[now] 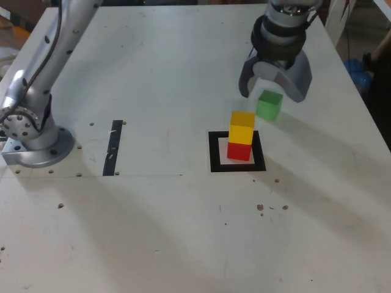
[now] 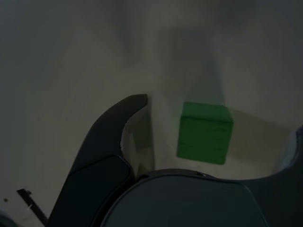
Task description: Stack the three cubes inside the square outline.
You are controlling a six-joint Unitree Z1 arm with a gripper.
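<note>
Hovering over green cube (image 1: 269,104), arm (image 1: 46,67) angled down, jaws spread, cube untouched.

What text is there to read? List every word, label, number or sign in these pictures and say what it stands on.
None can be read in either view.
Green cube, yellow cube, red cube: plain faces, no print.
Black square outline and black strip: bare tape, no lettering.
Arm base and claw: no label legible.
</note>
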